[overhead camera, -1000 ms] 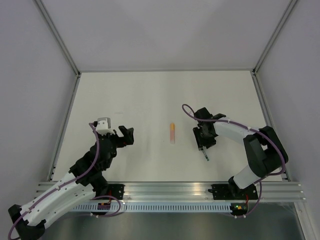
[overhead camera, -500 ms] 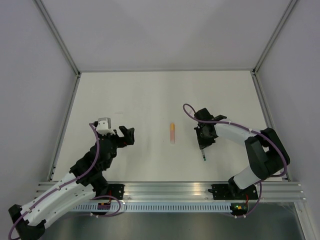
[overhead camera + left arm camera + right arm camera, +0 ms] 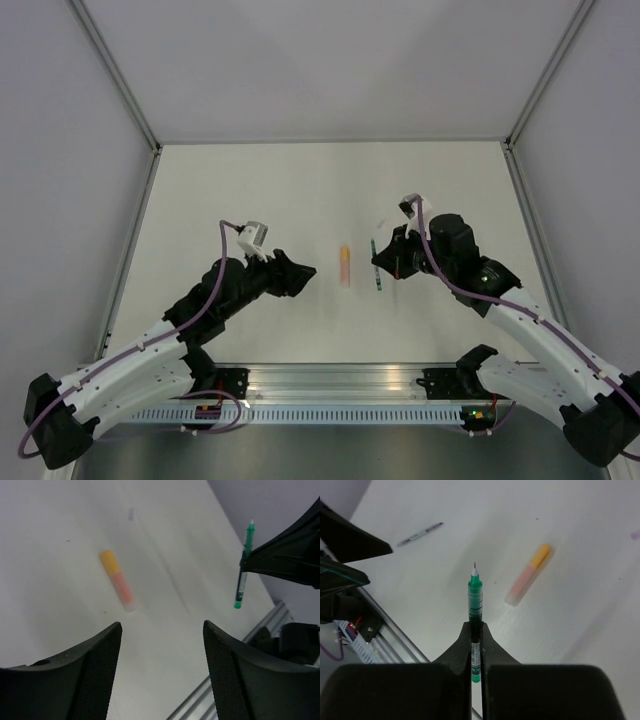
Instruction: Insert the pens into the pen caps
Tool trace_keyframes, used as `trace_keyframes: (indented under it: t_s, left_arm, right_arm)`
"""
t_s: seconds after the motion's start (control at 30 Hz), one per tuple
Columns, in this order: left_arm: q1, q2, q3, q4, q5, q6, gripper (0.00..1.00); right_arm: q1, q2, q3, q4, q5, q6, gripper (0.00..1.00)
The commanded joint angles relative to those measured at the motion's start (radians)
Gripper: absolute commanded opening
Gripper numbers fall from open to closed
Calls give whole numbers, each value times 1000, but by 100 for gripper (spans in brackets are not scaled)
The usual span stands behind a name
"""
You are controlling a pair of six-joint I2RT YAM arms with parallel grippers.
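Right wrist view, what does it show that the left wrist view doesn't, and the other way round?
Right wrist only: a thin grey pen lying on the table, and the right jaws seen from behind, closed on the green pen. Left wrist only: the left jaws seen from behind, open with nothing in them. Both: the green pen held in the right jaws, and the orange pen lying flat on the table.

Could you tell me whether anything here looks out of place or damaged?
Nothing stands out: the green pen sits straight between the right fingers, and the orange-pink pen lies flat and intact on the table.
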Motion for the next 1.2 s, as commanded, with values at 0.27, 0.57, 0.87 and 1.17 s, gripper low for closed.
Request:
trace_keyframes:
  t_s: [0.27, 0.57, 0.87, 1.17]
  left_arm:
    - [0, 303, 253, 351, 470, -106, 79]
    - [-3, 375, 267, 422, 515, -103, 70]
    - [-5, 406, 268, 423, 524, -110, 50]
    - [-5, 387, 270, 388, 502, -126, 2]
  right_arm:
    - [59, -112, -51, 215, -279, 86, 0]
    - [89, -89, -14, 261, -285, 114, 0]
    - [135, -56, -4, 287, -268, 134, 0]
    - [224, -23, 33, 293, -205, 154, 0]
